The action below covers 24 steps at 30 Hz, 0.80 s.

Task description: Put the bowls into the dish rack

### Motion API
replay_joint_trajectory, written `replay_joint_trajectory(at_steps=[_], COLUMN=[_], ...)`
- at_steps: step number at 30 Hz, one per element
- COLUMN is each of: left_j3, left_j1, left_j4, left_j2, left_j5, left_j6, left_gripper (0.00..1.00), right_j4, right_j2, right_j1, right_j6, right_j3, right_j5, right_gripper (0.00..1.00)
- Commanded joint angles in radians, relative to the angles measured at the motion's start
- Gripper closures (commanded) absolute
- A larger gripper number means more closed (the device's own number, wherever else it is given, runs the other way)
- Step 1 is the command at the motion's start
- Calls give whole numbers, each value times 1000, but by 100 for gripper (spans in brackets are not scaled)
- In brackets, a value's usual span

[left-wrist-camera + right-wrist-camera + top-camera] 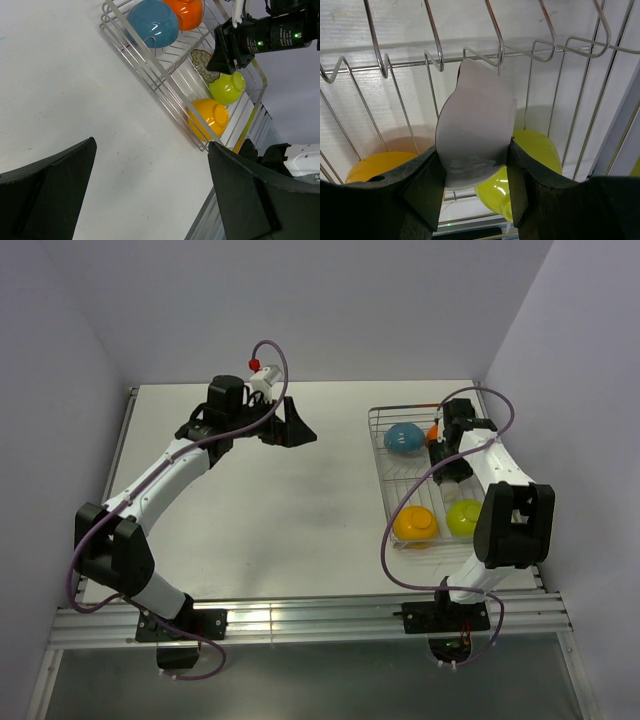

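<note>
The silver wire dish rack (381, 475) stands at the right. In it lie a blue bowl (403, 438), an orange bowl (432, 430), a yellow-orange bowl (414, 524) and a lime-green bowl (463, 516). My right gripper (444, 457) hangs over the rack's middle. It is shut on the small scalloped floral dish (201, 61), held on edge above the bars. In the right wrist view only the dish's plain white back (476, 120) shows, between the fingers (422, 185). My left gripper (297, 428) is open and empty over the bare table at the far middle.
The rack's middle row of looped wires (435, 57) stands just beyond the held dish, with the lime-green bowl (537, 150) and yellow-orange bowl (375, 167) below. The table's metal front rail (300, 620) runs along the near edge. Purple walls close in the table.
</note>
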Motion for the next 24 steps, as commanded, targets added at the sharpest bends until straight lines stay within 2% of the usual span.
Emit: replay_joint_trajectory(at_steps=[1, 12, 24], left_j3=[-10, -20, -21], left_j1=[7, 11, 14], left_j4=[45, 53, 59], left_j2=[-31, -35, -32], left_j5=[23, 28, 31], left_j6=[-13, -17, -21], left_gripper=[1, 1, 1], right_j4=[48, 8, -5], right_j2=[2, 48, 53], right_j1=[15, 55, 106], right_j6=[12, 46, 72], right_j3=[6, 31, 48], right_j5=[48, 61, 78], right_gripper=[100, 100, 83])
